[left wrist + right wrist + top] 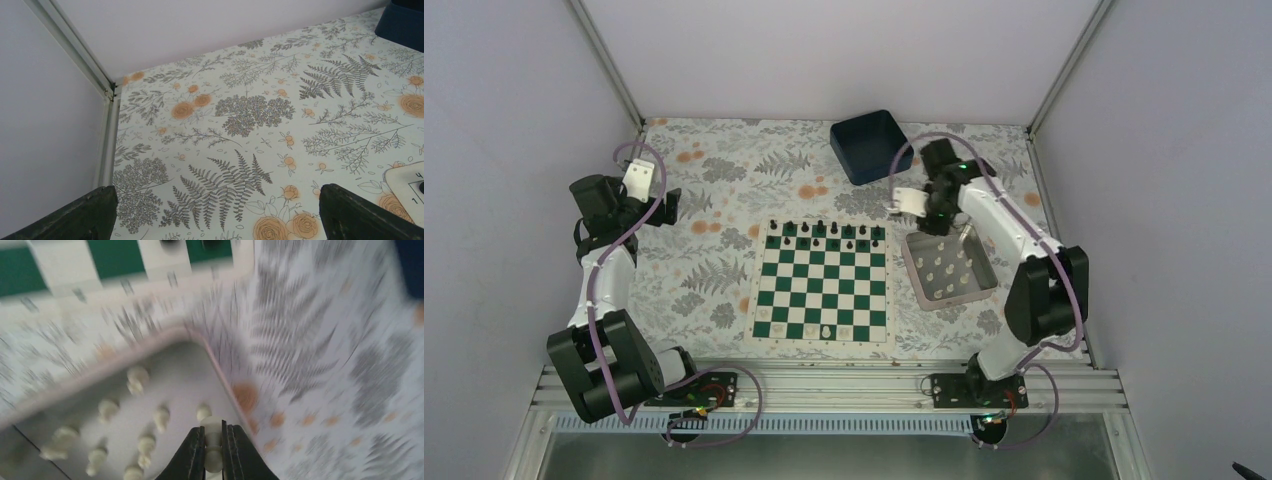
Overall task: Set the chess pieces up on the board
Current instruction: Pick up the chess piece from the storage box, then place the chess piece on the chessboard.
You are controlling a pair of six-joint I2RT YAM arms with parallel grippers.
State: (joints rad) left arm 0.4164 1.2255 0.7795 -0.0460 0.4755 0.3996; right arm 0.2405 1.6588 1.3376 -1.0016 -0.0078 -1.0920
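Presently the right fingers (192,457) are pinched shut on a cream chess piece (213,447), well above the silver tray (165,336) where the other white pieces (107,409) lie. This looks like the pick-up step. Next comes a carry to the board (824,285), near rows. The left fingers (90,215) stand wide, empty, over the counter (240,110).
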